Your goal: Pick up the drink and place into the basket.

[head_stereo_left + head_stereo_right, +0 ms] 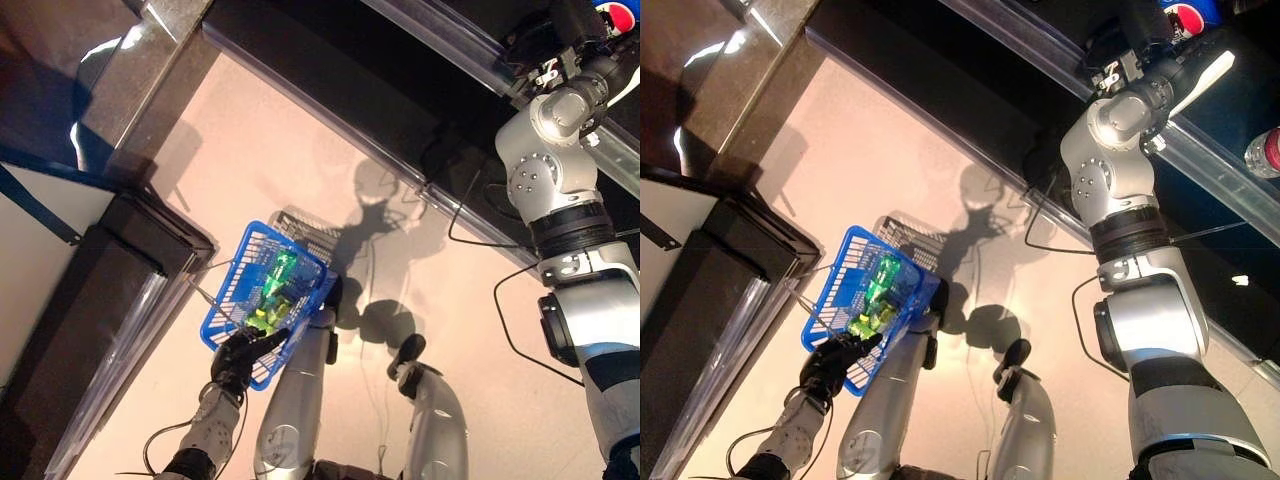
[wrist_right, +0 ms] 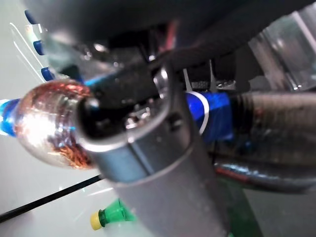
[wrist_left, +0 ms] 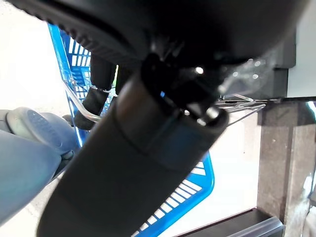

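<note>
My left hand (image 1: 238,360) is shut on the thin wire handles (image 1: 205,295) of the blue basket (image 1: 228,280), which hangs low at my left with green bottles (image 1: 280,275) inside. The basket also shows in the left wrist view (image 3: 197,182). My right arm reaches up to the shelf at the upper right. My right hand (image 1: 1137,45) is curled round a drink bottle (image 2: 49,123) with dark liquid, a blue cap and a blue label (image 2: 207,116). Its label shows by the hand in the right eye view (image 1: 1188,14).
A dark cabinet (image 1: 110,290) stands close at my left beside the basket. A dark shelf unit with a glass front edge (image 1: 450,50) runs along the top and right. Another bottle with a red label (image 1: 1262,150) stands on the shelf. A green bottle with a yellow cap (image 2: 111,215) lies below.
</note>
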### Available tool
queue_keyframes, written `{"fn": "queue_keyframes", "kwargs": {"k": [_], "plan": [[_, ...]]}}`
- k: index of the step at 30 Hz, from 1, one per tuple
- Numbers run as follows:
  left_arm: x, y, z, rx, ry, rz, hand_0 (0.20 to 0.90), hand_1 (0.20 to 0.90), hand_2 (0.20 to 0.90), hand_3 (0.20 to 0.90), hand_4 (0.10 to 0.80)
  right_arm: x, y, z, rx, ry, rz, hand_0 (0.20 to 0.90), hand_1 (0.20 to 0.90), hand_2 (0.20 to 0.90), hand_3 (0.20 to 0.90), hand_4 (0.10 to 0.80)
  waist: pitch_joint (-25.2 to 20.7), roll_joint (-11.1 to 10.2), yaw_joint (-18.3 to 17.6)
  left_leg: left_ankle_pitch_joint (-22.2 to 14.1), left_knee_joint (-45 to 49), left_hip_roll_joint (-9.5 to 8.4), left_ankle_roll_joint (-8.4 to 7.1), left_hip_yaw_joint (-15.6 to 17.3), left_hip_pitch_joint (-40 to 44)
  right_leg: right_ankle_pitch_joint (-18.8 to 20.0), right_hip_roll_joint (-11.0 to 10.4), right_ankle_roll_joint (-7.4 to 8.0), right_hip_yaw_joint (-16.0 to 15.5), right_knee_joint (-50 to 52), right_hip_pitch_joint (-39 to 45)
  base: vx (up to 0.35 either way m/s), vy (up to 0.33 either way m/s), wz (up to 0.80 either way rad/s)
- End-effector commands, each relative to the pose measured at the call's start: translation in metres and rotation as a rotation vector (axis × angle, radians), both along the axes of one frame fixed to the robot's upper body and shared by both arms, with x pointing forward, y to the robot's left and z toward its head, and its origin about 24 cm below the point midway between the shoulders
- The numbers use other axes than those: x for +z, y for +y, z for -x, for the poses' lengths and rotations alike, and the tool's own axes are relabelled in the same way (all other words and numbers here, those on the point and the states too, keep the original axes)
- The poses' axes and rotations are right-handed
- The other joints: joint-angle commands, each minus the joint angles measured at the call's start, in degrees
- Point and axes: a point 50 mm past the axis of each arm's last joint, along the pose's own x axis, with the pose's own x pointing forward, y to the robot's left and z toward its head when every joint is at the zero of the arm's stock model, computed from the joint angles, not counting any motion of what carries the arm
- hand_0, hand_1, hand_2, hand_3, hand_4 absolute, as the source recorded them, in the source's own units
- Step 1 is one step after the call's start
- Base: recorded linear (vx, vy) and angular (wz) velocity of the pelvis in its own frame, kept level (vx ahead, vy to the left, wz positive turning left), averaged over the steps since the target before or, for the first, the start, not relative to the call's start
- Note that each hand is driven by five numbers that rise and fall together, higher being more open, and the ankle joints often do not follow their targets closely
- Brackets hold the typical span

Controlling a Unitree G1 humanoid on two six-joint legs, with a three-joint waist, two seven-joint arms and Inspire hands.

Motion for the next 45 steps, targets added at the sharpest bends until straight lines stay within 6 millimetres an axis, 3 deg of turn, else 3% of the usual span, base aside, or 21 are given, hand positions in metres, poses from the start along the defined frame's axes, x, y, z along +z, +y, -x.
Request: {"fn": "queue_keyframes", "kwargs": {"k": [1, 12, 15, 21, 29, 30, 32, 39, 40, 45], "plan": [[0.018, 0.032, 0.018, 0.009, -0.131, -0.081, 0.3, 0.3, 0.3, 0.2, 0.1, 0.095, -0.012, 0.044, -0.073, -0.342, 0.194, 0.3, 0.3, 0.3, 0.2, 0.1, -1.3, 1.0, 1.8, -10.3, 3.9, -2.45, -2.26, -3.6, 2.8, 5.0, 0.7, -1.3, -0.9, 0.8, -3.9, 0.0, 0.0, 0.0], [0.029, 0.036, 0.012, 0.02, -0.222, -0.062, 0.3, 0.3, 0.3, 0.2, 0.1, 0.101, -0.013, 0.05, 0.014, -0.446, 0.227, 0.3, 0.3, 0.3, 0.2, 0.1, -1.3, 1.2, 1.6, -11.0, 4.7, -2.58, -2.13, -3.5, 4.3, 3.3, 0.8, -1.95, -1.2, 3.3, -3.0, -0.044, -0.007, 0.0], [0.036, 0.037, 0.007, 0.028, -0.28, -0.056, 0.3, 0.3, 0.3, 0.2, 0.1, 0.1, -0.007, 0.053, 0.067, -0.491, 0.252, 0.3, 0.3, 0.3, 0.2, 0.1, -1.3, 1.2, 1.4, -11.3, 5.1, -2.66, -2.24, -3.6, 5.1, 2.6, 0.7, -2.24, -1.4, 4.1, -2.4, -0.061, -0.008, 0.01], [0.061, 0.036, -0.006, 0.044, -0.43, -0.036, 0.3, 0.3, 0.3, 0.2, 0.1, 0.091, 0.024, 0.065, 0.217, -0.535, 0.373, 0.3, 0.3, 0.3, 0.2, 0.1, -1.3, 1.5, 0.7, -11.4, 5.3, -2.89, -2.55, -3.7, 8.8, 0.6, 0.4, -3.15, -2.0, 5.9, 0.7, -0.038, 0.007, 0.02], [0.096, 0.028, -0.02, -0.016, -0.619, -0.056, 0.3, 0.3, 0.3, 0.2, 0.1, 0.062, 0.063, 0.08, 0.459, -0.533, 0.534, 0.3, 0.3, 0.3, 0.2, 0.1, -1.3, 1.0, -0.2, -10.6, 4.1, -2.66, -3.17, -4.0, 14.6, -0.1, 0.4, -3.87, -2.8, 5.2, 6.7, -0.031, -0.01, 0.05], [0.102, 0.026, -0.022, -0.027, -0.65, -0.051, 0.3, 0.3, 0.3, 0.2, 0.1, 0.057, 0.067, 0.081, 0.48, -0.523, 0.556, 0.3, 0.3, 0.3, 0.2, 0.1, -1.3, 1.1, -0.3, -9.1, 3.8, -2.4, -2.95, -3.7, 14.7, 1.1, 0.6, -4.68, -3.6, 4.4, 7.1, -0.086, 0.003, 0.04], [0.106, 0.023, -0.023, -0.04, -0.674, -0.051, 0.3, 0.3, 0.3, 0.2, 0.1, 0.051, 0.07, 0.081, 0.496, -0.51, 0.568, 0.3, 0.3, 0.3, 0.2, 0.1, -1.3, 1.1, -0.4, -9.0, 3.6, -2.39, -3.07, -3.7, 15.4, 1.1, 0.8, -4.83, -3.6, 4.0, 8.1, -0.041, 0.002, 0.0], [0.13, 0.008, -0.025, -0.127, -0.784, -0.056, 0.3, 0.3, 0.3, 0.2, 0.1, 0.003, 0.094, 0.079, 0.696, -0.421, 0.583, 0.3, 0.3, 0.3, 0.2, 0.1, -3.4, 0.3, -0.5, -8.4, 2.5, -1.83, -3.62, -4.0, 18.4, 1.3, 1.6, -5.34, -4.2, 1.5, 12.1, 0.016, -0.035, 0.01], [0.136, 0.003, -0.026, -0.146, -0.813, -0.054, 0.3, 0.3, 0.3, 0.2, 0.1, -0.012, 0.105, 0.08, 0.759, -0.405, 0.557, 0.3, 0.3, 0.3, 0.2, 0.1, -3.9, 0.1, -0.5, -8.0, 2.0, -1.55, -3.76, -4.0, 19.0, 1.5, 2.0, -5.36, -4.2, 0.7, 13.1, 0.012, -0.056, -0.02], [0.155, -0.011, -0.027, -0.221, -0.902, -0.084, 0.3, 0.3, 0.3, 0.2, 0.1, -0.04, 0.129, 0.084, 0.878, -0.361, 0.533, 0.3, 0.3, 0.3, 0.2, 0.1, -4.5, -0.3, -0.2, -7.3, 0.8, -1.18, -4.1, -4.2, 20.2, 2.0, 2.7, -5.42, -4.3, -1.4, 15.4, 0.008, -0.045, 0.02]]}}
